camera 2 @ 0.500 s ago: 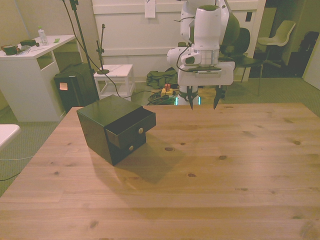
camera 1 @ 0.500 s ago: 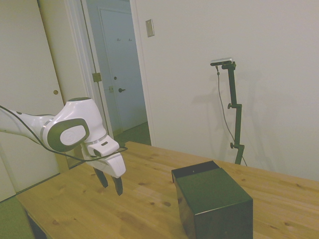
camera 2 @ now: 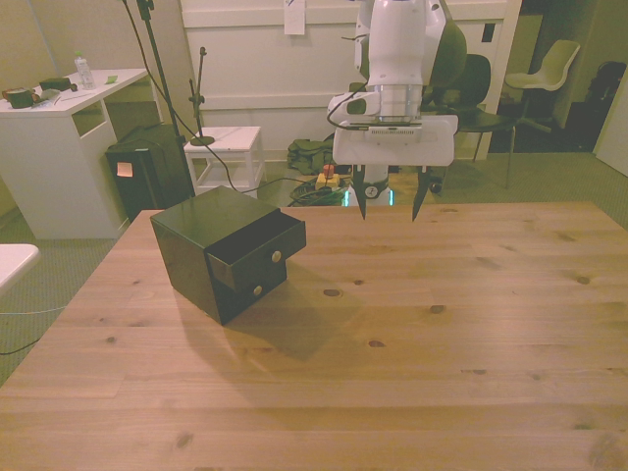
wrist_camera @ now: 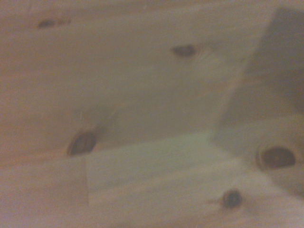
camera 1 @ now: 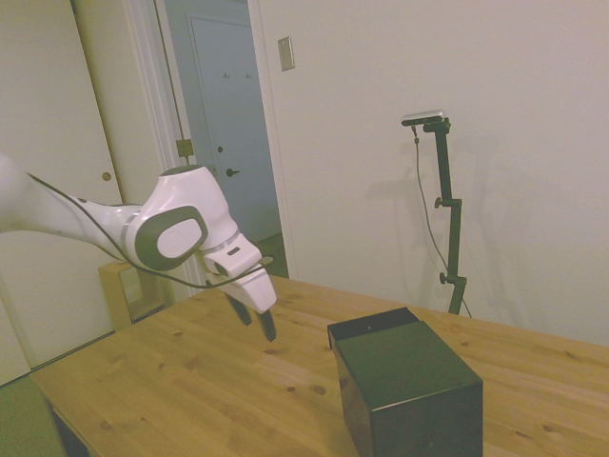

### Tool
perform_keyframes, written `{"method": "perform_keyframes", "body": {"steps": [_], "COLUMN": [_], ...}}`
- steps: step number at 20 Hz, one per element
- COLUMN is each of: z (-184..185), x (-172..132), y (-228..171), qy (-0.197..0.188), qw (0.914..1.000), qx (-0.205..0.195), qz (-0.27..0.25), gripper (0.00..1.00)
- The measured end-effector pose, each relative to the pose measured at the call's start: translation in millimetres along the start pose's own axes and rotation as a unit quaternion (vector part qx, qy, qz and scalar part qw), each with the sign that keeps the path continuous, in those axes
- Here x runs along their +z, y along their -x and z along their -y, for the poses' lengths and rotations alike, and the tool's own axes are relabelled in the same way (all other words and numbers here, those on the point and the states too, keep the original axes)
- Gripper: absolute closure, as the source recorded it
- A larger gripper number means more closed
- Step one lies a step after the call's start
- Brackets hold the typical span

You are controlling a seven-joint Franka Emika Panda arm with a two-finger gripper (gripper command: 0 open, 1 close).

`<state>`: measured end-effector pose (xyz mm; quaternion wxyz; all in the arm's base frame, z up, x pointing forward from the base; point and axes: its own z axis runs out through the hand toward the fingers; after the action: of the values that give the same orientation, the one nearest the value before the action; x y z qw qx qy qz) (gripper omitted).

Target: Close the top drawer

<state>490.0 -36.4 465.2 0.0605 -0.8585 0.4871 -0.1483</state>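
A small glossy black cube-shaped cabinet point(camera 2: 224, 253) sits on the pale knotty wooden worktop point(camera 2: 392, 373), near the edge on the front view's left. Its top drawer point(camera 2: 257, 251), a black slab with a small round brass knob, stands pulled partway out, its front facing the middle of the worktop; the lower drawer beneath it looks shut.

The white robot arm's pincer point(camera 2: 389, 206) hangs in the air above the far edge of the worktop, well apart from the cabinet, empty, with its two dark fingers spread wide. Compared with half a second ago, the arm has lifted and swung nearer the cabinet in the side view point(camera 1: 255, 319), though in the front view it has barely shifted sideways.

The wrist camera shows only blurred bare wood and shadow.

Nothing yet touches the drawer, so the approach seems only to be beginning; the closing push remains undone.
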Motion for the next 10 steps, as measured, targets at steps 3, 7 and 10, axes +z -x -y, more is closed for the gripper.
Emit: {"method": "perform_keyframes", "body": {"steps": [3, 7, 10], "z": [24.5, 51.6, 58.1], "x": [8.9, 2.1, -8.5], "y": [-29.1, -63.5, -88.6], "qy": [-0.024, -0.051, -0.064], "qw": [0.999, 0.9958, 0.9919], "qx": [0.027, 0.053, 0.074], "qz": [-0.026, -0.055, -0.081], "gripper": [0.0, 0.0, 0.0]}}
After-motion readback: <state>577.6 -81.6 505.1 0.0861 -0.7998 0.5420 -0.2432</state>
